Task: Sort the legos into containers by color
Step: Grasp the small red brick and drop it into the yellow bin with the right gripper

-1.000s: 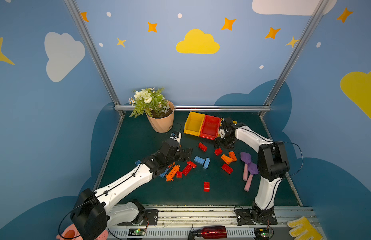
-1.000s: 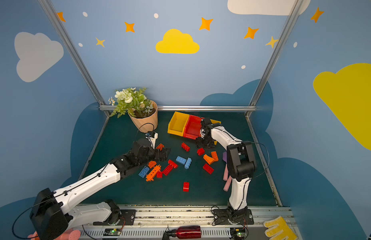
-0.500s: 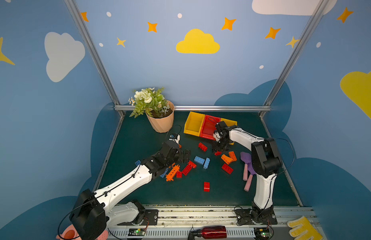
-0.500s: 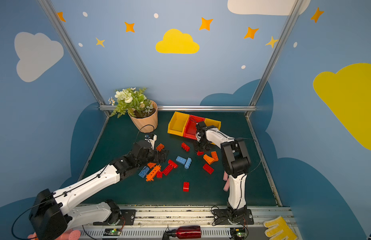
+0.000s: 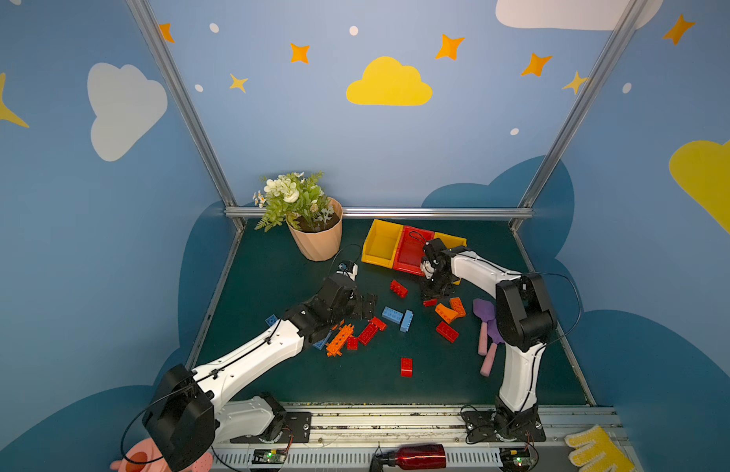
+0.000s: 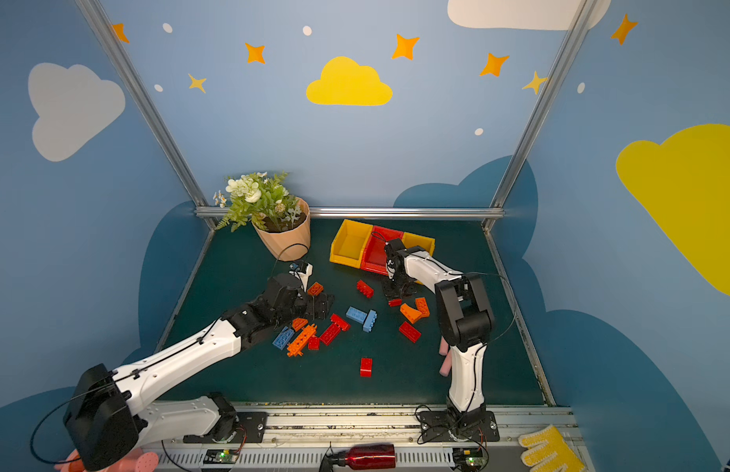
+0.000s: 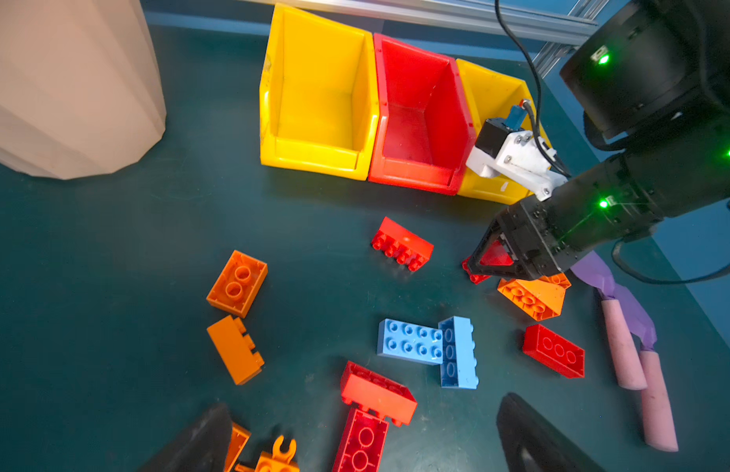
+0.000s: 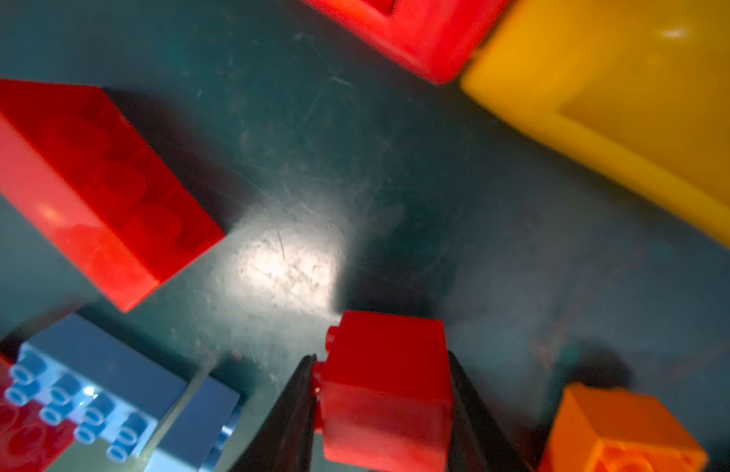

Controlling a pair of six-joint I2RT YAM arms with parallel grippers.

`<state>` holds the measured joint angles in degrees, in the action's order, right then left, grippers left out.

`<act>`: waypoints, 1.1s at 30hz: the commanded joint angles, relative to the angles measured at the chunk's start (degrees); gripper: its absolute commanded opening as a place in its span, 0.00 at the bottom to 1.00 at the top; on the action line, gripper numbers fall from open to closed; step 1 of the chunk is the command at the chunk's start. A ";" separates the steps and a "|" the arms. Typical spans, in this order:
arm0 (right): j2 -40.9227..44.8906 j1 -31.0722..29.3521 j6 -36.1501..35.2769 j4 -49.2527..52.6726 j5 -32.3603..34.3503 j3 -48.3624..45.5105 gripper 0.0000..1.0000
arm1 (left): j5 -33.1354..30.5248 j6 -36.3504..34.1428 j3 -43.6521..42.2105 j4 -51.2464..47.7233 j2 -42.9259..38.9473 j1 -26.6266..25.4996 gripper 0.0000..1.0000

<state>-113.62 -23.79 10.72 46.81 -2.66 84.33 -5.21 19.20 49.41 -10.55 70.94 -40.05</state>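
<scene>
The right gripper (image 5: 433, 293) is being carried away from the right-end yellow bin (image 5: 451, 240) toward the middle and lowered to the mat (image 5: 355, 388), just in front of the red bin (image 5: 408, 257). Its jaws are being narrowed around a small red brick (image 8: 385, 388). In the right wrist view both fingers (image 8: 295, 412) are being brought right up against its sides, though a firm grip cannot be told. In both top views that yellow bin is being uncovered as the forearm (image 5: 477, 267) is being swung off it, and the elbow (image 5: 522, 310) is being shifted slightly inward
</scene>
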 commanded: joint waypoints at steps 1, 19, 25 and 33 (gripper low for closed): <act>5.53 1.93 1.38 2.74 1.55 4.04 0.27 | 0.94 -2.90 3.77 0.52 1.96 -0.11 1.00; -11.38 12.79 3.67 3.55 0.12 28.86 0.32 | 8.42 -9.24 19.27 -1.22 15.06 -0.12 1.00; -13.76 13.07 3.89 4.38 -2.76 34.17 0.66 | 8.20 -10.76 21.12 -2.13 16.59 -0.11 1.00; -8.09 12.92 3.91 8.99 -5.11 35.53 0.71 | 7.98 -10.49 20.64 0.99 17.80 -0.10 1.00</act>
<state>-126.30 -10.68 14.37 52.16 -5.96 120.01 2.52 9.21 69.41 -11.20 87.85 -40.10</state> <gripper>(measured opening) 0.712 0.998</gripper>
